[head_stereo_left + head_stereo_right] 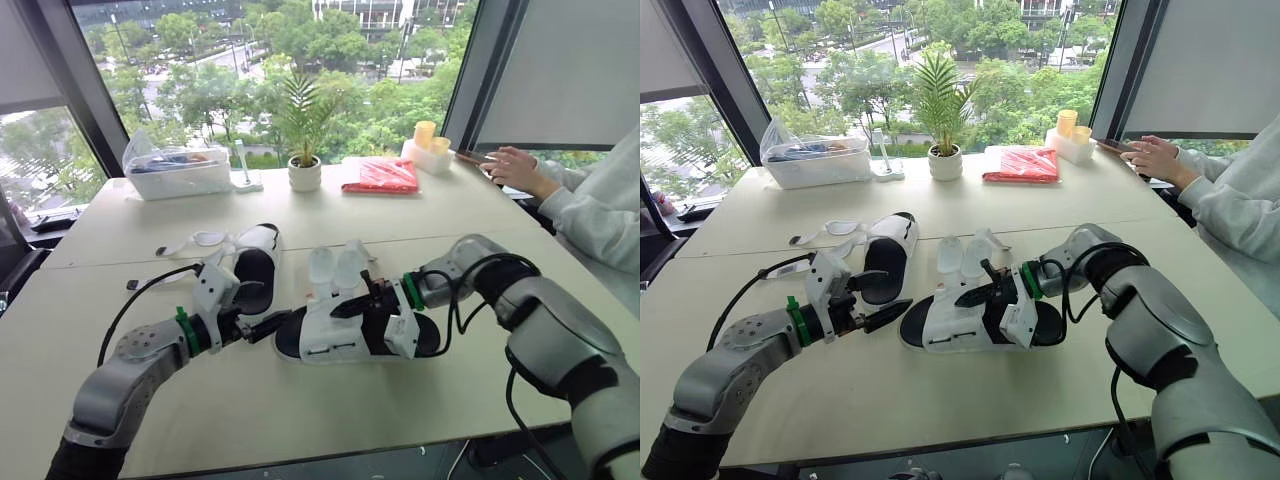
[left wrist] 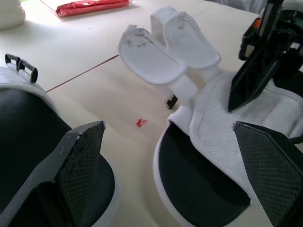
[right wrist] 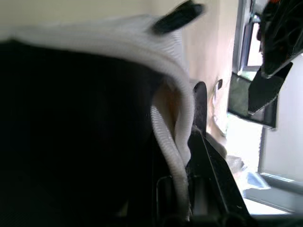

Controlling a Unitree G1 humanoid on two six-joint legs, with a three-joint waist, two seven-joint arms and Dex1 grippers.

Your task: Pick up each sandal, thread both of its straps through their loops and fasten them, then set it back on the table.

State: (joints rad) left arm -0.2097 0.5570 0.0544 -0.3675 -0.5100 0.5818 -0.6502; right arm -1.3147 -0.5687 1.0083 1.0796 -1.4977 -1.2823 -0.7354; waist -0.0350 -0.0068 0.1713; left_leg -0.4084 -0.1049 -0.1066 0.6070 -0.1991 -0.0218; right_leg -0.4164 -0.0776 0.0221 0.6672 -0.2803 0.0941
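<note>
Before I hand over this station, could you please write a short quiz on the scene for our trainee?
1. Which gripper has open jaws at the near sandal's left end?
2. True or false: that sandal's straps stand unfastened.
3. What lies between the potted plant and the person's hand? A) red packet B) mug C) book
Key: 1 left gripper; 2 true; 3 A.

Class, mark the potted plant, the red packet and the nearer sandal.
Potted plant point(image 1: 304, 176): left eye view, on its white pot.
Red packet point(image 1: 382, 175): left eye view, on its middle.
Nearer sandal point(image 1: 332, 338): left eye view, on its white side panel.
</note>
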